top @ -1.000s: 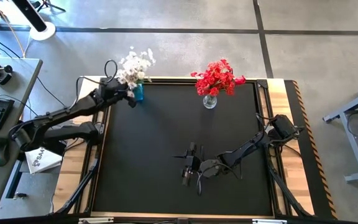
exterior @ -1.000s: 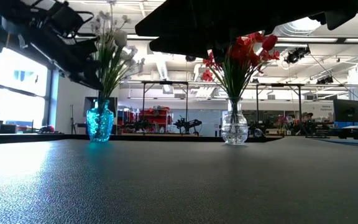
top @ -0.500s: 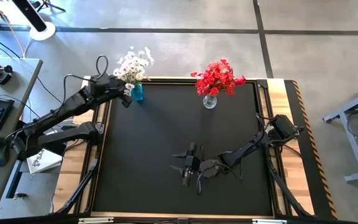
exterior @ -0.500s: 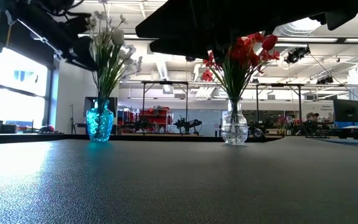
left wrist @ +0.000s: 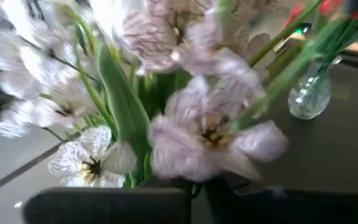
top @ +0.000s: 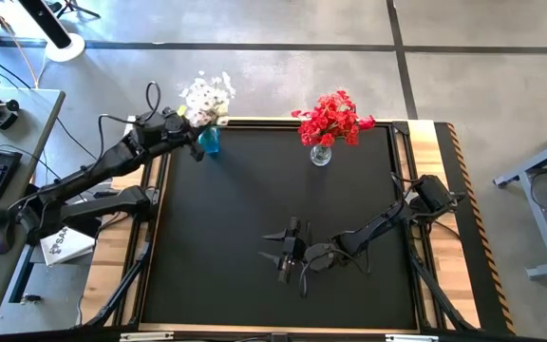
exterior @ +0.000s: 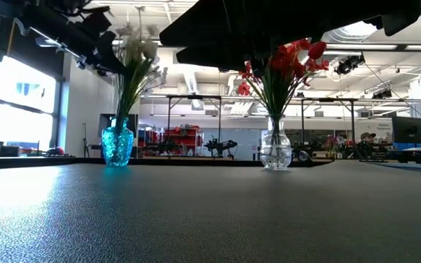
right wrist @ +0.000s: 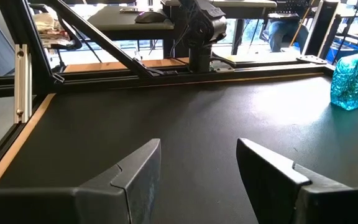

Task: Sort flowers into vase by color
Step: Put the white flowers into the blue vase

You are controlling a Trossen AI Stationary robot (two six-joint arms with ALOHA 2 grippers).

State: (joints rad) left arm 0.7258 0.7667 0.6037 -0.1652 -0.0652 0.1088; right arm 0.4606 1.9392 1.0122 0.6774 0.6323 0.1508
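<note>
the big black surface (top: 254, 228) fills the middle of the high view. two dark arms reach over it. the left arm comes in from eight o'clock and stretches up to eleven o'clock. the right arm comes in from three o'clock and bends toward the middle, near six o'clock.

the red flowers (top: 333, 118) stand in a clear vase (top: 321, 154) at the far edge of the surface, at about one o'clock. the white flowers (top: 206, 96) stand in a blue vase (top: 209, 141) at about eleven o'clock, well apart from the red ones. in the low view both bunches stand upright in their vases.

the left pincer (top: 194, 144) is right beside the blue vase, at the stems of the white flowers. its fingers are pressed together. the pictures do not show for sure if a stem is pinched between them. the left wrist view is full of white blossoms very close up.

the right pincer (right wrist: 197, 165) hangs low over the bare surface. its fingers are spread and hold nothing.
</note>
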